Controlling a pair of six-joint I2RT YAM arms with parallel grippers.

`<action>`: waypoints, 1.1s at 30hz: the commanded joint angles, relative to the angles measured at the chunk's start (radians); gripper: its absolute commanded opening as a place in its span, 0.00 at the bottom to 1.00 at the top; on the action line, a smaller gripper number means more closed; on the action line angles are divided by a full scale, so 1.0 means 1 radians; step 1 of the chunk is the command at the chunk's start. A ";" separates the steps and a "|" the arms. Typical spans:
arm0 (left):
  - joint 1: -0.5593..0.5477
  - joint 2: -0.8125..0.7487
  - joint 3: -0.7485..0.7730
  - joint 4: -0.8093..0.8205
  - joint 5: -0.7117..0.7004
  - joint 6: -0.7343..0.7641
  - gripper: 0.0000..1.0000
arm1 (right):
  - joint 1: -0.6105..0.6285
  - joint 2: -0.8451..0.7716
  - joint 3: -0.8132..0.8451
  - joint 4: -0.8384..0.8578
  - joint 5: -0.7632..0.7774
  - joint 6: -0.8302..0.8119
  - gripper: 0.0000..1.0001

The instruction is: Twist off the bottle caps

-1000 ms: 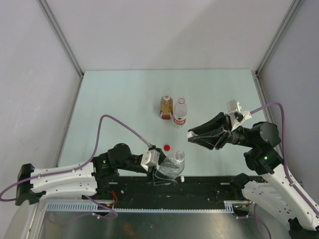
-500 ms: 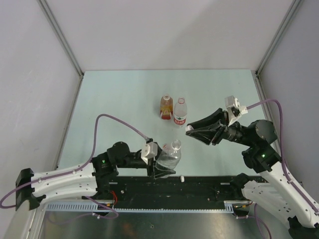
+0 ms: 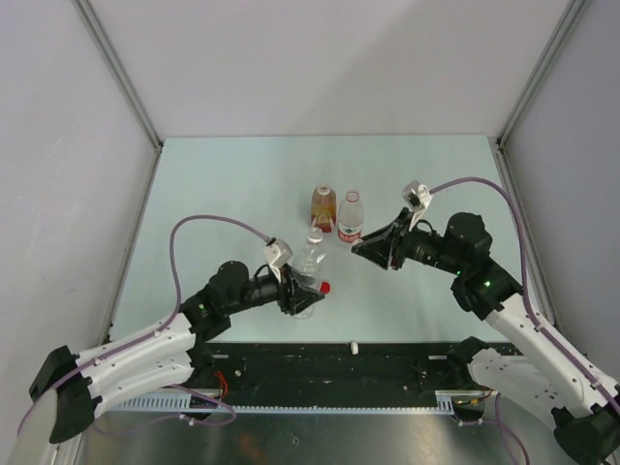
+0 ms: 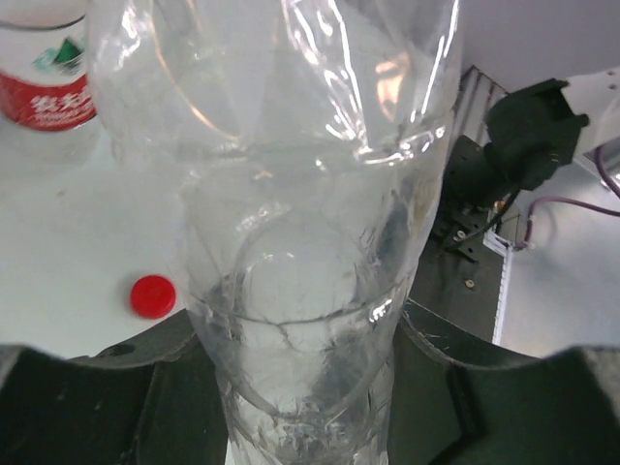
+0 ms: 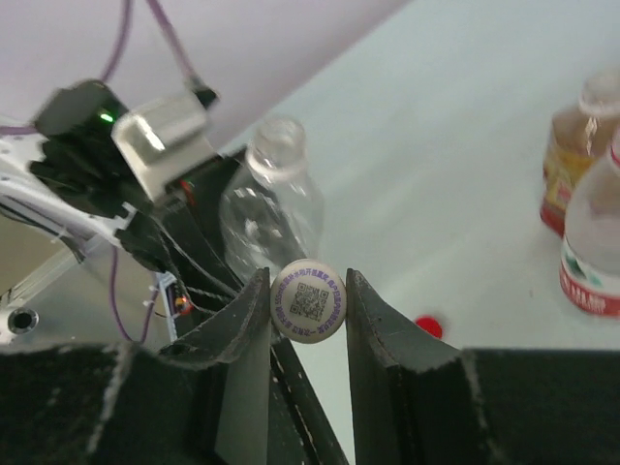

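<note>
Empty bottle [image 3: 308,260] now farther out, cap [image 5: 309,300] off.

Overhead view: bright, even, diffuse light is spread over the pale desk [image 3: 223,194]; only faint, soft shadows are seen beneath the arms [image 3: 145,341]. Left wrist view: the clear bottle [image 4: 300,242] is shown close to the lens and blurred, streaked with white glare; the left tool [image 4: 300,325] is dark and out of focus. Right wrist view: the cap [image 5: 308,300] is rendered sharp; the lower edge is lost in darkness.
</note>
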 commanded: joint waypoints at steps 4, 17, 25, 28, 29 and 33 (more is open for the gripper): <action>0.132 -0.098 -0.078 0.072 0.046 -0.107 0.00 | -0.028 0.081 -0.105 -0.029 0.090 -0.003 0.00; 0.217 -0.198 -0.147 0.136 0.143 -0.149 0.00 | -0.037 0.257 -0.283 0.089 0.211 0.020 0.00; 0.217 -0.185 -0.138 0.146 0.174 -0.154 0.00 | -0.035 0.401 -0.290 0.091 0.293 0.027 0.09; 0.218 -0.180 -0.137 0.151 0.182 -0.156 0.00 | -0.035 0.437 -0.290 0.105 0.293 0.031 0.21; 0.218 -0.178 -0.137 0.152 0.188 -0.158 0.00 | -0.035 0.448 -0.290 0.108 0.293 0.033 0.26; 0.218 -0.173 -0.137 0.154 0.199 -0.161 0.00 | -0.037 0.479 -0.290 0.123 0.278 0.039 0.41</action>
